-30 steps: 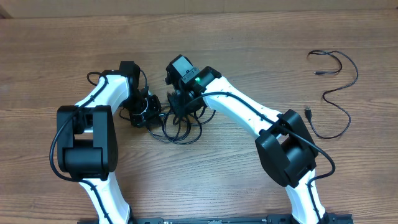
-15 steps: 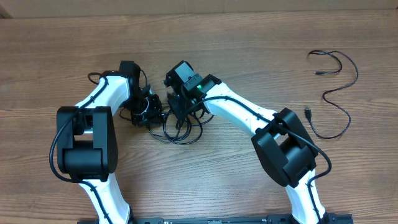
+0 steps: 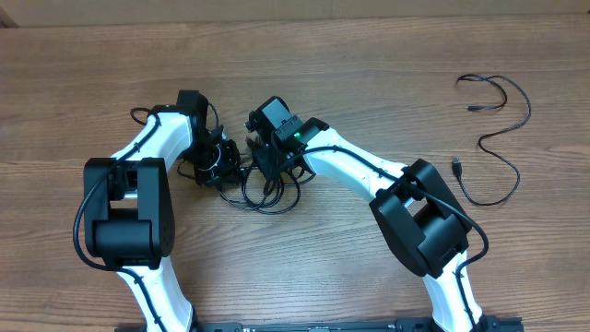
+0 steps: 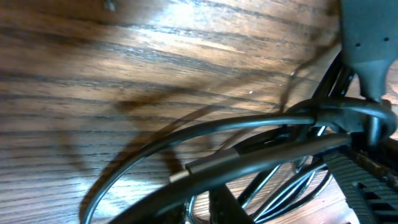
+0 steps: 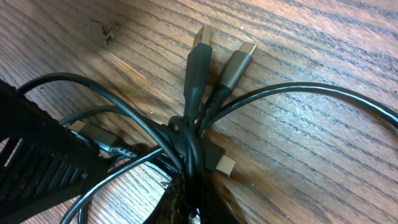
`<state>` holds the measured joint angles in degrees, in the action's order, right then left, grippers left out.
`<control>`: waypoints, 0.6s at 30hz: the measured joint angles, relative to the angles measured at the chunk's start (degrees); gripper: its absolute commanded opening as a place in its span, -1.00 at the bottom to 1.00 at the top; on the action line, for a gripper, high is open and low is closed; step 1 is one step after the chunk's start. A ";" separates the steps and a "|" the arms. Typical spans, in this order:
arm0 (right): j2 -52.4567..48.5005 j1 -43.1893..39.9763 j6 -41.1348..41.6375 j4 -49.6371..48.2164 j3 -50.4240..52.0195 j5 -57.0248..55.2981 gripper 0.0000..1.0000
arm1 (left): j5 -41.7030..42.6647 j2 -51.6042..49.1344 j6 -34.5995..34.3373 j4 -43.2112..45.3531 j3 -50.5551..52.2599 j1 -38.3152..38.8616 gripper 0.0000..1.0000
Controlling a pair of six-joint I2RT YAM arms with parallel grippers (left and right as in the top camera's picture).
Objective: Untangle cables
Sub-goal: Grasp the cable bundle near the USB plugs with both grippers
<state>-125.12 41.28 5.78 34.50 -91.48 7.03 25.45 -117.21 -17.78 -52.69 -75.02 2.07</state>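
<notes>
Overhead looks down; both close wrist views share the cables [image 5: 186, 143]

arms [image 3: 355, 166]: white shells | joint housings [image 3: 124, 207]: black | wrist light [image 3: 295, 136]: green | wiring [image 3: 77, 219]: black

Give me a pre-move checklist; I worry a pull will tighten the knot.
1. Right gripper shut on the tangled bundle: ok.
2. Left gripper gripping a cord: cannot tell; cords blur across its view.
3. Plug ends showing beyond the knot: ok, two lie side by side on the table.
4. Knot loosened: not ok, the cords pinch together at one spot.
5. Separated cable away from both arms: ok, it lies far to the right.
</notes>
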 measured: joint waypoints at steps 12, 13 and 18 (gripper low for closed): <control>0.00 -0.44 -0.52 1.09 0.00 1.64 -0.93 | 0.59 0.07 8.46 -6.60 -1.77 -0.24 -0.83; 0.00 -0.76 -1.25 1.18 0.00 2.86 -0.93 | 0.83 0.07 9.64 -8.17 -2.82 -0.26 -0.83; 0.00 -2.16 -2.89 1.68 0.00 8.02 -0.93 | 1.49 0.20 14.47 -14.49 -9.90 -0.28 -0.77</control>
<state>-125.12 39.11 2.90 36.18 -91.48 15.05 26.94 -117.01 -3.31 -67.18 -84.93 1.78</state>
